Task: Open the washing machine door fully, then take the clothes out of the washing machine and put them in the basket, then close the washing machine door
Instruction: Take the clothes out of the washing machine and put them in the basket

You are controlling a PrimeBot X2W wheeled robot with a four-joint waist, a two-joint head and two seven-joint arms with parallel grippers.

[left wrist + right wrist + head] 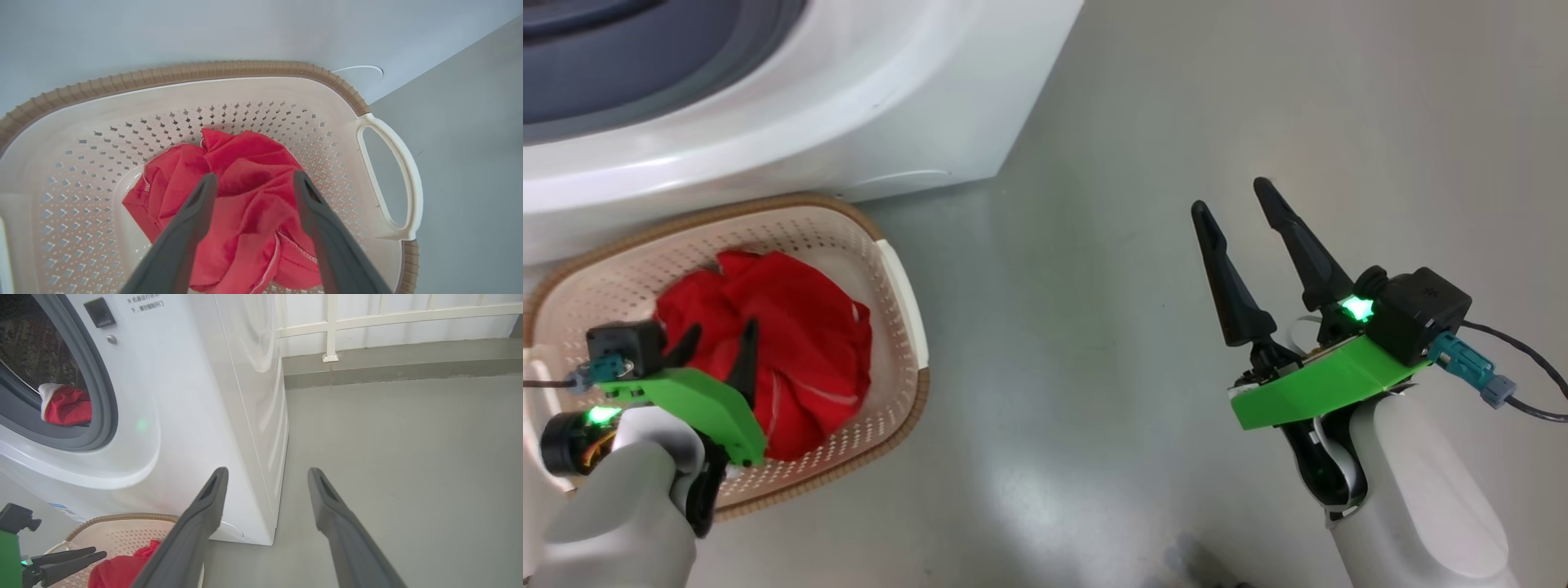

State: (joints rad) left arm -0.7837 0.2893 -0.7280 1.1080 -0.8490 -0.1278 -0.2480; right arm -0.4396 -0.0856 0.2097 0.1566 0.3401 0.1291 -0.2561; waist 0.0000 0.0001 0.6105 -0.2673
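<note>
While hovering over the basket point(800, 233) at the foot of the washing machine point(849, 98), holds the left fingers point(192, 220) spread wide and empty, with the red clothes point(249, 155) heaped on the basket's floor below, showing in the gap between the tips and pinched by neither. Carries the right fingers point(1229, 278) just as wide apart, nothing in them, well off to the side above bare floor point(1094, 286). Spots one more red piece point(67, 408) lying at the lip of the drum opening.
</note>
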